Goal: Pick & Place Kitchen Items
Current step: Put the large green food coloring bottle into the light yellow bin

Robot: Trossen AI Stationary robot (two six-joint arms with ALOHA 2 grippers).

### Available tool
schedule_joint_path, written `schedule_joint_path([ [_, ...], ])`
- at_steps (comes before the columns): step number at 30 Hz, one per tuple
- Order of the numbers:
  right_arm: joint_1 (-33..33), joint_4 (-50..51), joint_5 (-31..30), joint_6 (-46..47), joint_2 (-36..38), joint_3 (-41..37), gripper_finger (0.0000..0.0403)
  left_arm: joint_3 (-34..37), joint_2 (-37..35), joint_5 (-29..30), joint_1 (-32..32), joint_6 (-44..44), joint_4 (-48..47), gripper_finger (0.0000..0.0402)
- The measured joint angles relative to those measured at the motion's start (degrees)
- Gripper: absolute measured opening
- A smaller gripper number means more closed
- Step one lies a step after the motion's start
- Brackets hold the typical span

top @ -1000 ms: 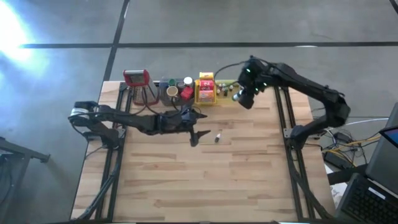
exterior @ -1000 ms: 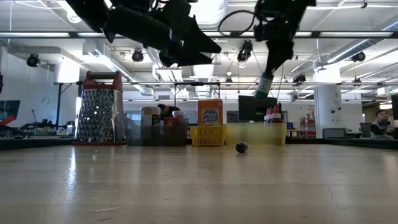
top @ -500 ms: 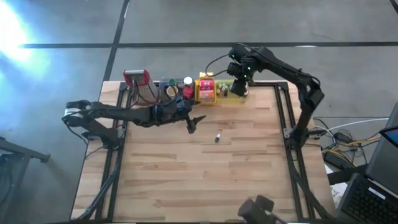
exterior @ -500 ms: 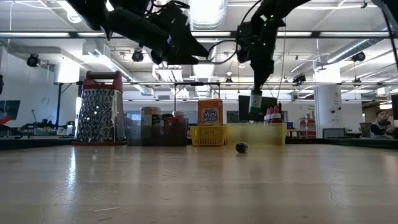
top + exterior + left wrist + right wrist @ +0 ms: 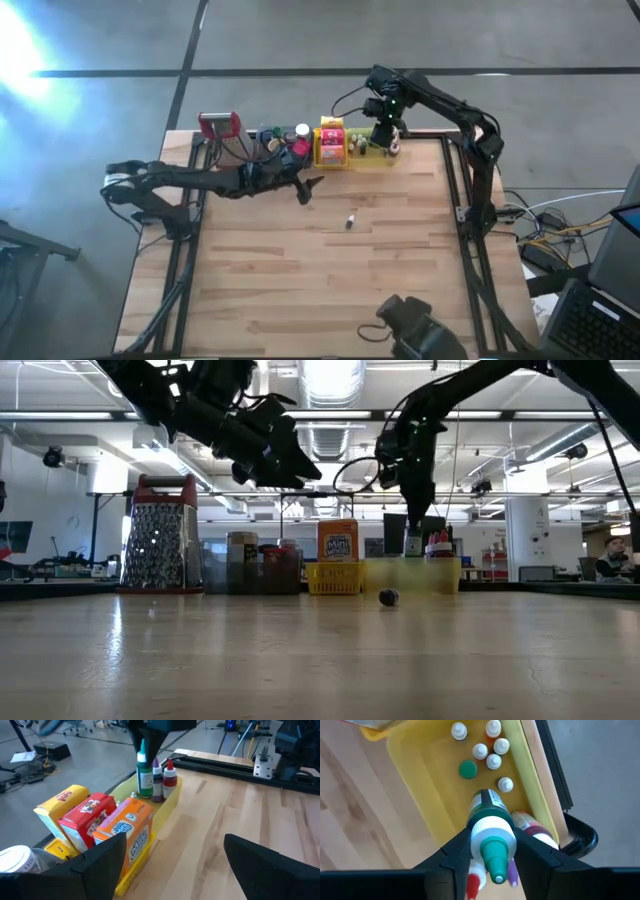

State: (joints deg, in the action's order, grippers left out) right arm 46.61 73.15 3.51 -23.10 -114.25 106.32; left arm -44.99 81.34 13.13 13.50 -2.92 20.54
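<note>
1. The right gripper (image 5: 492,852) pinches a green bottle (image 5: 490,827) with a white collar and green nozzle, holding it upright above the far right end of the yellow tray (image 5: 427,795).
2. Its label carries small print that cannot be read.
3. Below it in the tray stand small bottles (image 5: 487,755) with white caps and one with a green cap.
4. The right arm (image 5: 445,100) reaches in from the right edge of the worktop (image 5: 330,270) and bends down over the tray at the far edge.
5. Three boxes stand in a yellow basket left of the tray: a yellow box (image 5: 60,812), a red box (image 5: 87,817) and an orange box (image 5: 127,827); the orange one bears blue lettering too blurred to read.
6. The left gripper (image 5: 308,190) hangs spread and empty above the worktop, just in front of the trays, its arm stretched level from the left side.
7. A small white-capped bottle (image 5: 351,220) lies on its side alone on the worktop, nearer than the trays.
8. A red-topped grater (image 5: 158,535) stands at the far left.
</note>
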Motion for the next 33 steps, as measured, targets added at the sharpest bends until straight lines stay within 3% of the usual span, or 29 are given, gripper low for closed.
schedule_joint_path([
  [9, 0.0, -0.28, 0.0, -2.86, -2.96, 0.41, 0.0112, 0.22, 0.02, -0.02, 0.15, -0.11, -0.05, 0.0341],
  [16, 0.21, -2.1, -0.02, -2.79, -2.98, -1.35, 0.0129, 0.26, 0.02, 0.0, 0.15, -0.17, -0.05, 0.0341],
  [23, 0.28, -4.66, -0.02, -3.98, -2.98, -3.6, 0.0113, 0.26, 0.02, -0.02, 0.15, -0.32, -0.02, 0.0341],
  [33, 0.44, -6.14, -0.04, -4.3, -2.98, -5.78, 0.0123, 0.26, 0.02, -0.13, 0.15, -0.39, 0.0, 0.0341],
])
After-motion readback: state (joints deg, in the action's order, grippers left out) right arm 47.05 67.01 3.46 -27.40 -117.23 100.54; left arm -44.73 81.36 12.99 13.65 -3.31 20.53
